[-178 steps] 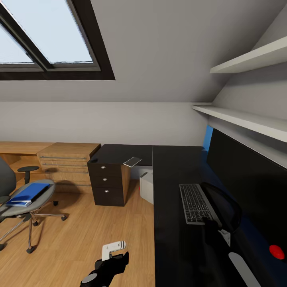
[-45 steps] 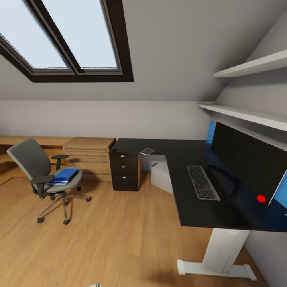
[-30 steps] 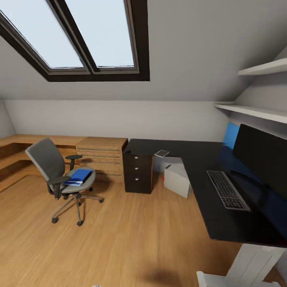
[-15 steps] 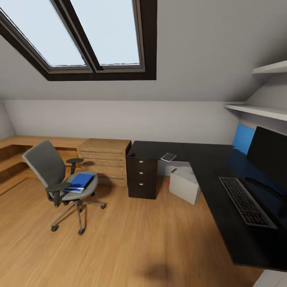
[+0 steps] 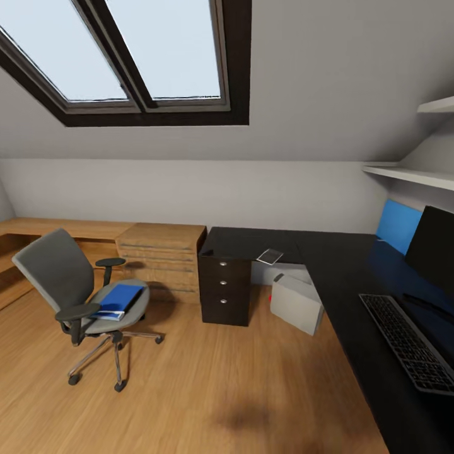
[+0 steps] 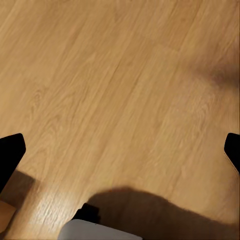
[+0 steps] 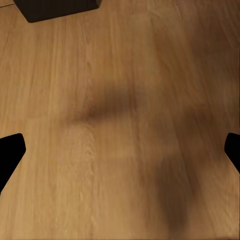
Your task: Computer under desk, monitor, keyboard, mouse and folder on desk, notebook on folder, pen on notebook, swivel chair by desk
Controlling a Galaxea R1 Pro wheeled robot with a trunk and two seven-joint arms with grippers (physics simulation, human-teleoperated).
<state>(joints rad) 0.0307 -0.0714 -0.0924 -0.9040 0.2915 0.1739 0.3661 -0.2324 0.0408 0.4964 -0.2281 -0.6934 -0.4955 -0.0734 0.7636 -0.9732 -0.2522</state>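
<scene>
The bright blue flat folder lies on the seat of the grey-upholstered swivel chair, well apart from the glossy black tabletop; open light wood floor lies between. A slim black keyboard sits near the tabletop's right edge. Both wrist views show jaws spread wide over bare floor

left wrist: your camera looks down on bare wood floor

the left gripper has its two dark fingertips spread wide at opposite edges, holding nothing; a dark shadow and a pale grey object lie below.
</scene>
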